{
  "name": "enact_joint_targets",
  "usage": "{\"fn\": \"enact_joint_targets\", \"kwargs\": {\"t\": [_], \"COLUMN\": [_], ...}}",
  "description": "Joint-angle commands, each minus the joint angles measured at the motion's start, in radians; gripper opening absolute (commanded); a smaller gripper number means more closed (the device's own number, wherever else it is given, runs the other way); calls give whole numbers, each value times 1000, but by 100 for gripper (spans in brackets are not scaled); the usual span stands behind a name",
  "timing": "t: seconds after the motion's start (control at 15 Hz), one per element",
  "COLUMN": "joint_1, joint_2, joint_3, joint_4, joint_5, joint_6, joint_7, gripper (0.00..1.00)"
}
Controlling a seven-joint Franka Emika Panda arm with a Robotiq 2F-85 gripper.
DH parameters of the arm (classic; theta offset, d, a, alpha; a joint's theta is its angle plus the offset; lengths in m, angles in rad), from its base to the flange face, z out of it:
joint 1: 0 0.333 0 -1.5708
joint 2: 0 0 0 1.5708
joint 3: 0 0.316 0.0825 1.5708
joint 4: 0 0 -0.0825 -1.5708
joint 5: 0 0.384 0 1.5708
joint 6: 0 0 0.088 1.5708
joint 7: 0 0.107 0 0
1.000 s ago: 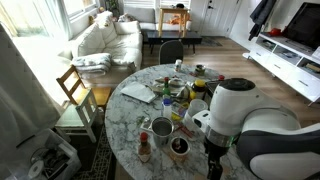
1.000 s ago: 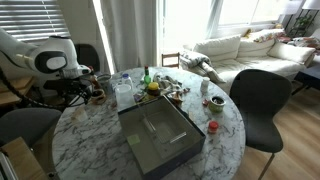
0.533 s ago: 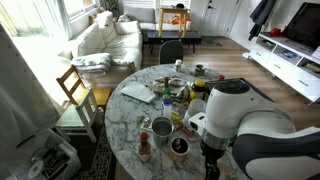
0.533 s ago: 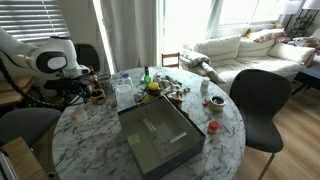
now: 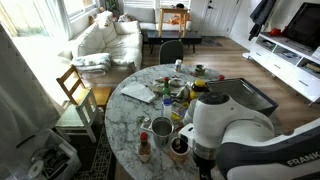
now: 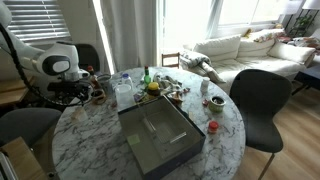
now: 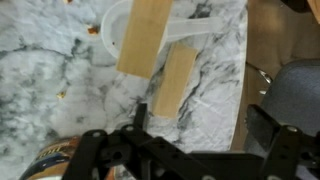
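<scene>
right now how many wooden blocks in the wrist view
2: the larger wooden block over a white utensil, the smaller wooden block beside it; others may be hidden.

Bright windows [image 6: 190, 25], white sofa [image 5: 105, 40], wooden floor [image 5: 225, 62], black chair [image 6: 258, 100]

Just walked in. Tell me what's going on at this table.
A Franka arm leans over the edge of the cluttered round marble table. Its gripper hangs low over two tan flat pieces lying on the marble, one across a white plastic item. Nothing looks held; the jaws are open. A grey tray sits mid-table.
</scene>
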Motion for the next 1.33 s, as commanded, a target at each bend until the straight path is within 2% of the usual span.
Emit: {"fn": "enact_joint_targets", "kwargs": {"t": [0.0,0.27,0.53,0.6,0.73,0.87,1.2,1.27], "joint_1": [-15,-13,-18,-20,-20,-19,-19,-20], "joint_2": [58,83,99,102,105,99,77,76], "joint_3": [17,7,8,8,9,13,22,23], "joint_4": [38,44,48,50,53,55,64,66], "joint_5": [6,-29,-35,-34,-35,-33,-26,-26], "joint_6": [-42,-49,-56,-60,-62,-66,-81,-82], "joint_7": [-15,20,21,20,21,19,10,9], "gripper": [100,99,84,64,58,40,5,7]}}
